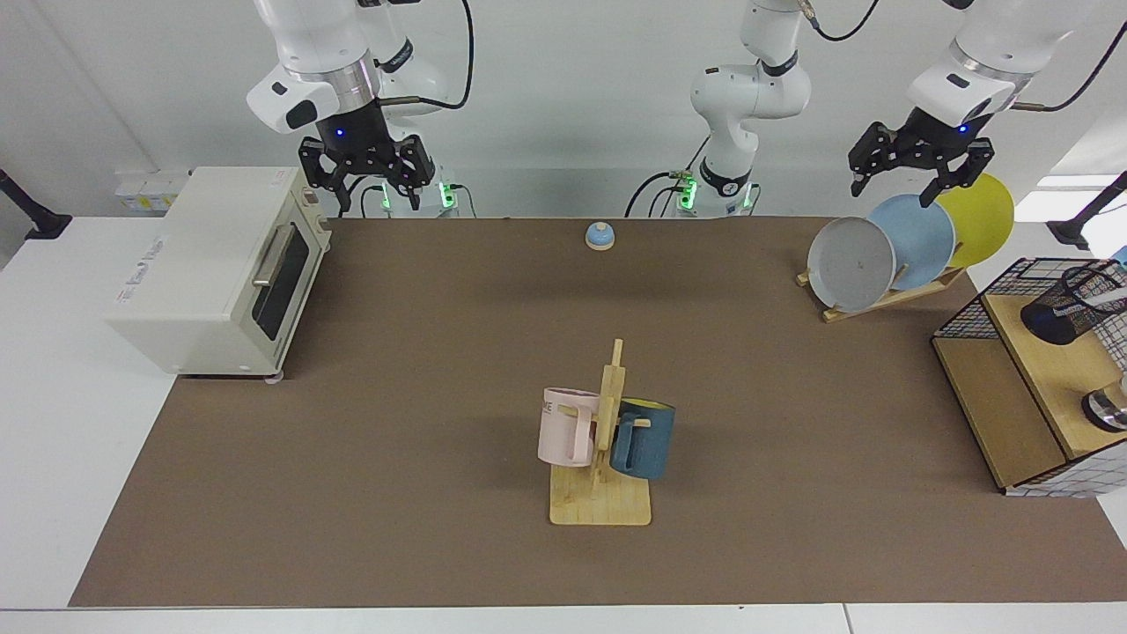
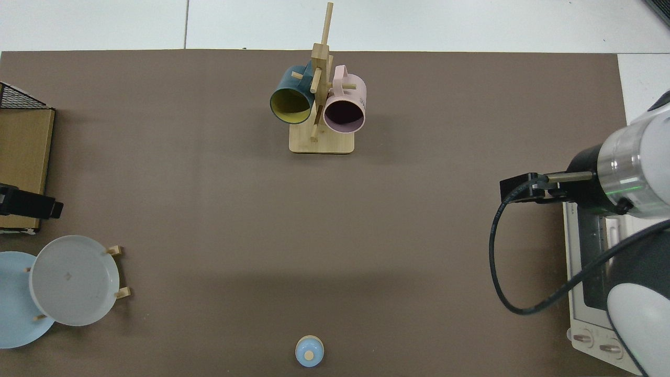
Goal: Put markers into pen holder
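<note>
Left gripper: at 2 o'clock, fingers spread and empty, above the plate rack.
Right gripper: at 11 o'clock, fingers spread and empty, beside the toaster oven; this arm waits.
Pen holder: at 3 o'clock, tilted inside the wire basket.
Marker: white barrel pokes from the holder's rim.
Mug tree: at 6 o'clock, pink and blue mugs hanging.
</note>
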Controlling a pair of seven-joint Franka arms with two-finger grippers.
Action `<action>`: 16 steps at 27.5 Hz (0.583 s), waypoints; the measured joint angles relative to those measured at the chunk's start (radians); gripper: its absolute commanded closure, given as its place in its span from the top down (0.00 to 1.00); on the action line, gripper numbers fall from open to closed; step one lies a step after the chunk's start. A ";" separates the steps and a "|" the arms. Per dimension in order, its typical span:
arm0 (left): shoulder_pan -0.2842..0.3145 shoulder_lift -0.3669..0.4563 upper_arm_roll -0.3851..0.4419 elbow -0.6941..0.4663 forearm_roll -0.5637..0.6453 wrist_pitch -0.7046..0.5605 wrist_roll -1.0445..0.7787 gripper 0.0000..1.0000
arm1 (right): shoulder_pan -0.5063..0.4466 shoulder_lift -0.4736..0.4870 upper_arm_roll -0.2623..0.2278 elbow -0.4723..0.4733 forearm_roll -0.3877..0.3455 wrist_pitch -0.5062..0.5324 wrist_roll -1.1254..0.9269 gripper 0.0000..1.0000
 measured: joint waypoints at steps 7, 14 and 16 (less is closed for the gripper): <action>0.000 -0.007 -0.032 0.000 0.001 -0.001 -0.005 1.00 | 0.000 0.000 0.000 0.000 0.000 0.000 0.000 1.00; 0.011 -0.005 -0.035 0.006 0.001 -0.007 -0.007 1.00 | 0.000 0.000 0.000 0.000 0.000 0.000 0.000 1.00; 0.014 -0.004 -0.035 0.009 0.001 -0.014 -0.007 1.00 | 0.000 0.000 0.000 0.000 0.000 0.000 0.000 1.00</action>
